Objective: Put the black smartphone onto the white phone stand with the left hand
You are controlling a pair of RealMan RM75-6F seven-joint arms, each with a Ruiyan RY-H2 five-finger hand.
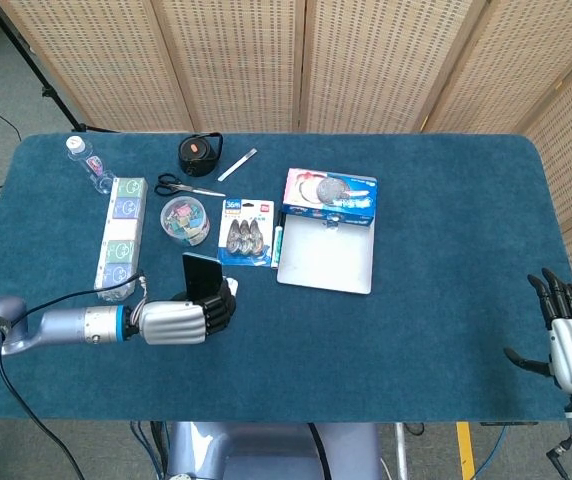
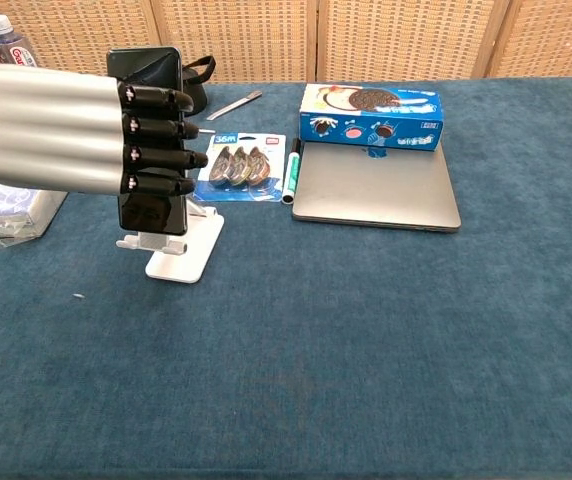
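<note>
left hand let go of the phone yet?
No, the left hand grips the black smartphone, fingers wrapped across it above the white phone stand.

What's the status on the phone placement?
Left hand grips black smartphone, upright against white phone stand. Right hand open, idle. Nothing blocking.

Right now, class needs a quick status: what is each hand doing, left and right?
Left hand: holding the black smartphone against the white phone stand.
Right hand: open, holding nothing.
</note>
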